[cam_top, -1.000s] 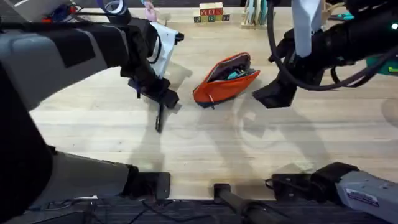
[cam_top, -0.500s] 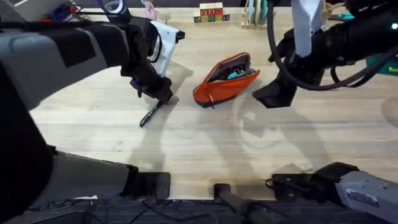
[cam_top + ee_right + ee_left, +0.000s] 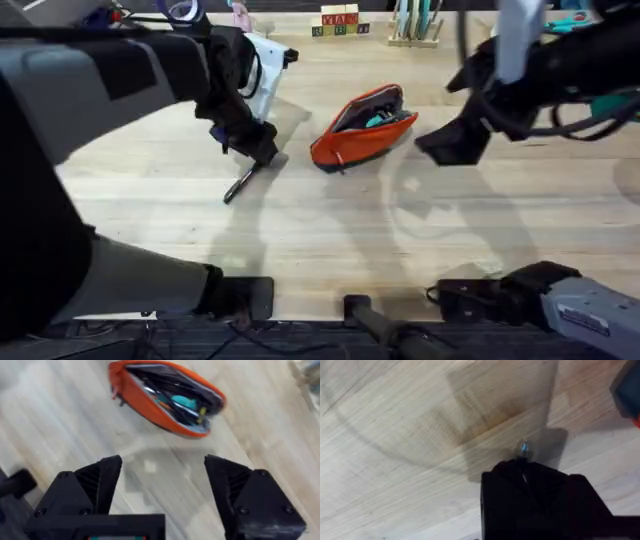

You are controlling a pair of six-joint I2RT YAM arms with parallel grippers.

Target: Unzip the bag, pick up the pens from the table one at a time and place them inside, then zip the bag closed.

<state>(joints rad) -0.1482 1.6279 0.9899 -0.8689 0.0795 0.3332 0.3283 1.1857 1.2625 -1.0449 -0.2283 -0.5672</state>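
Note:
The orange bag (image 3: 352,135) lies unzipped in the middle of the table (image 3: 330,225), and dark and teal items show in its mouth. My left gripper (image 3: 256,147) is to the left of the bag, shut on a dark pen (image 3: 238,186) that slants down and to the left from its fingers. In the left wrist view the pen's tip (image 3: 524,449) sticks out past the closed black fingers (image 3: 505,485). My right gripper (image 3: 452,146) hangs open to the right of the bag. The right wrist view looks down on the bag (image 3: 150,402) beyond the spread fingers (image 3: 97,482).
Lettered wooden blocks (image 3: 338,22) and a rack of upright sticks (image 3: 413,20) stand along the far edge. A teal object (image 3: 612,102) lies at the right edge behind the right arm. Bare tabletop stretches in front of the bag.
The pen in my left gripper has swung from upright to slanting down-left. My right gripper has shifted a little to the right, away from the bag.

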